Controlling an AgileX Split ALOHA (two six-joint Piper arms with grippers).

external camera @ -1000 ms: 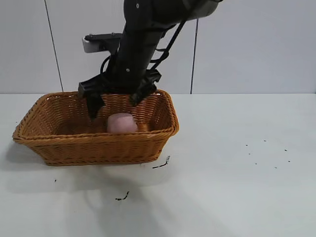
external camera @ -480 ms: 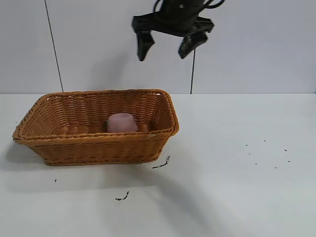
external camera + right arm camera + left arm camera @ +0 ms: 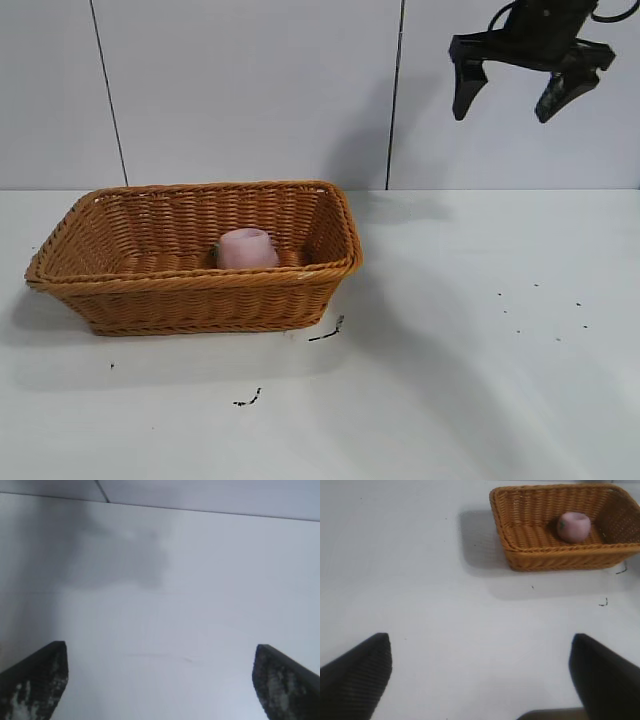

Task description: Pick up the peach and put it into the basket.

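Observation:
The pale pink peach (image 3: 246, 248) lies inside the orange-brown wicker basket (image 3: 200, 300) at the table's left, towards its right end. My right gripper (image 3: 505, 112) hangs high in the air at the upper right, far from the basket, open and empty. In the right wrist view its gripper (image 3: 159, 650) shows wide-apart fingers over bare white table. My left gripper (image 3: 479, 645) is open and empty, out of the exterior view. Its wrist view shows the basket (image 3: 560, 560) far off with the peach (image 3: 574, 526) in it.
Small dark scraps lie on the white table by the basket's front right corner (image 3: 325, 333) and in front of it (image 3: 248, 400). Fine specks (image 3: 540, 310) dot the right side. A panelled wall stands behind.
The right gripper has risen out of the basket, leaving the peach inside, and swung up and to the right, open throughout. The peach and basket have not moved.

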